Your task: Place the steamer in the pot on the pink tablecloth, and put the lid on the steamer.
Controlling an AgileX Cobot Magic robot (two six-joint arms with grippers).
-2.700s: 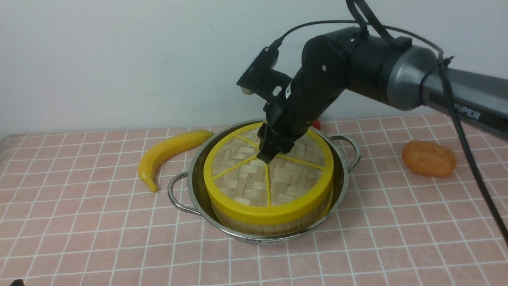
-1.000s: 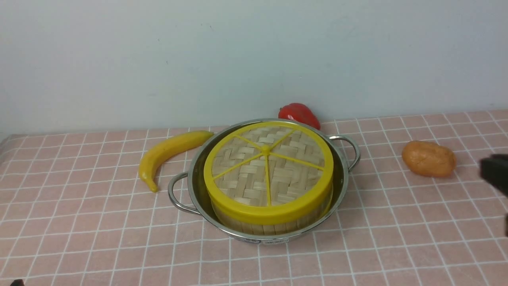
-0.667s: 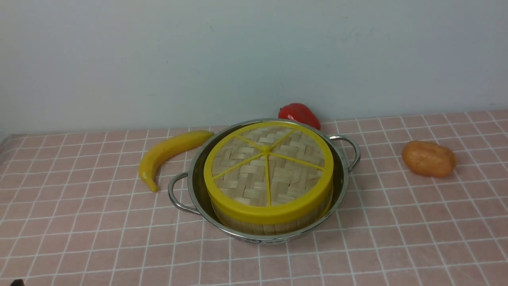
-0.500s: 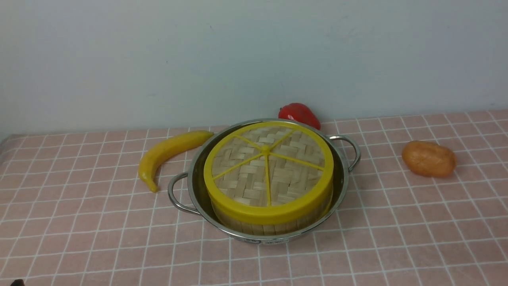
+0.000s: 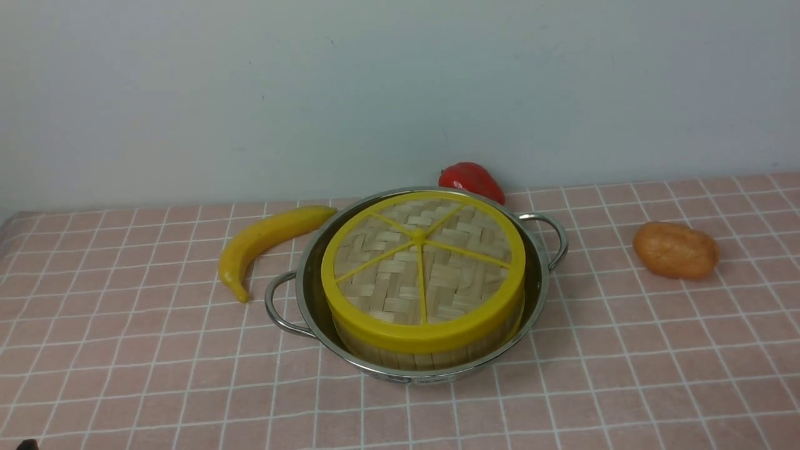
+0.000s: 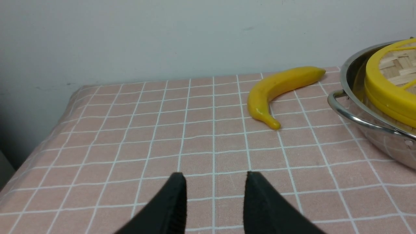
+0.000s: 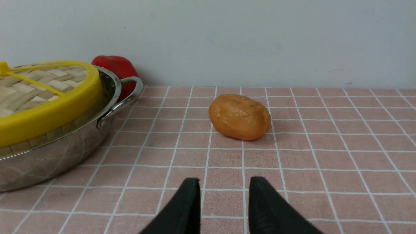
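Lid (image 5: 422, 265) sits on steamer (image 5: 431, 351), steamer inside pot (image 5: 539, 284), pot on pink tablecloth (image 5: 125, 350) near back edge. Left gripper (image 6: 214, 182) parted, empty, above cloth, well apart from pot; banana (image 6: 279, 89) between. Right gripper (image 7: 224, 187) parted, empty, pot off to side, potato (image 7: 240, 117) ahead. Red pepper (image 5: 472, 181) behind pot. Front of cloth bare.

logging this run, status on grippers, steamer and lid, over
Left gripper and right gripper open, empty. Steamer in pot, lid seated on top. Nothing in the way.
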